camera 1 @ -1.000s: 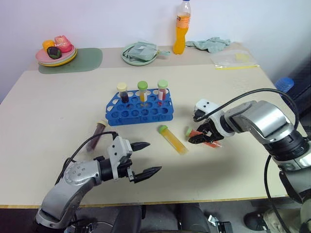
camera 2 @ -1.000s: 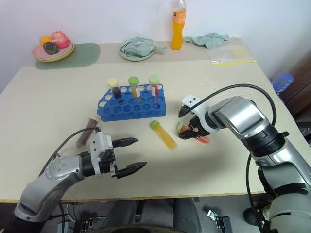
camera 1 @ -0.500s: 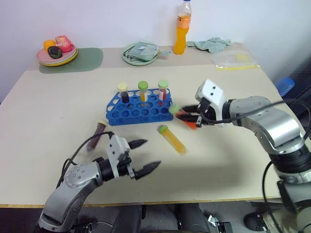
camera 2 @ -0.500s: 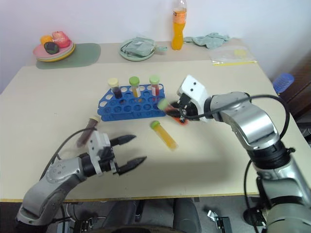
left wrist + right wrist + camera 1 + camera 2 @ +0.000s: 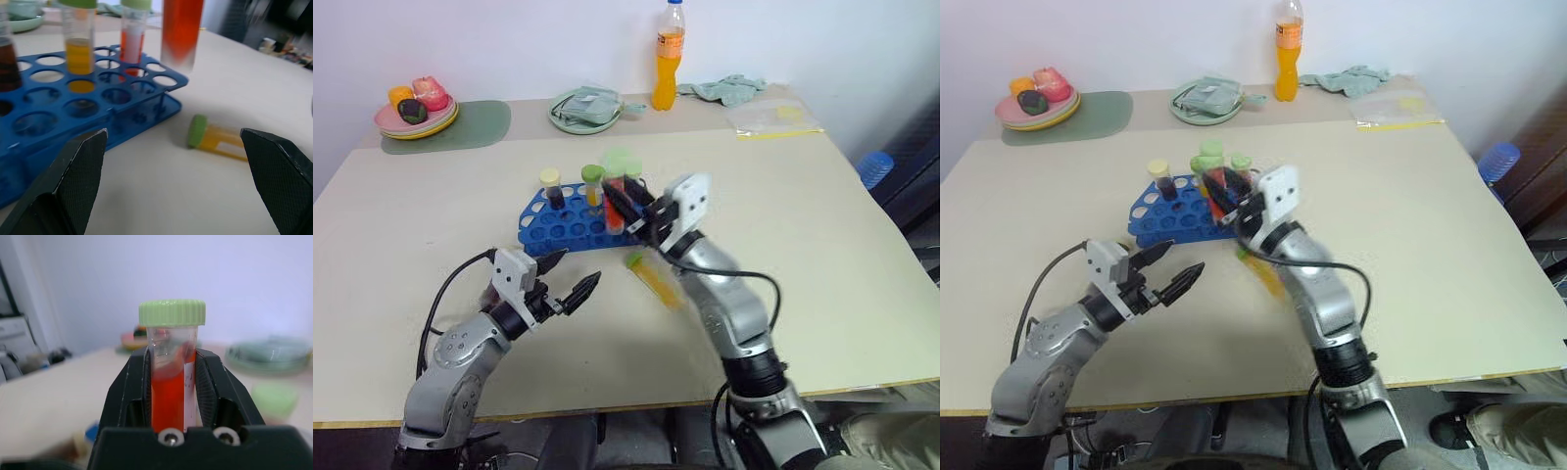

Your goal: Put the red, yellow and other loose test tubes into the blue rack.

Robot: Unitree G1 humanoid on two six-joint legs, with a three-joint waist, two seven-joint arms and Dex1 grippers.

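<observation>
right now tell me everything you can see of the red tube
The red tube is clear plastic with a ribbed light green screw cap and red-orange liquid filling its lower part. It stands upright, cap up, clamped between the two black fingers of the right tool. It hangs in the air just above the near right end of the blue rack, touching nothing else.

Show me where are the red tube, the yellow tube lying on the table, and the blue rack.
red tube point(image 5: 168, 396), right wrist view, on the liquid between the right hand's fingers
yellow tube point(image 5: 217, 141), left wrist view, on its body
blue rack point(image 5: 41, 132), left wrist view, on its top plate
</observation>
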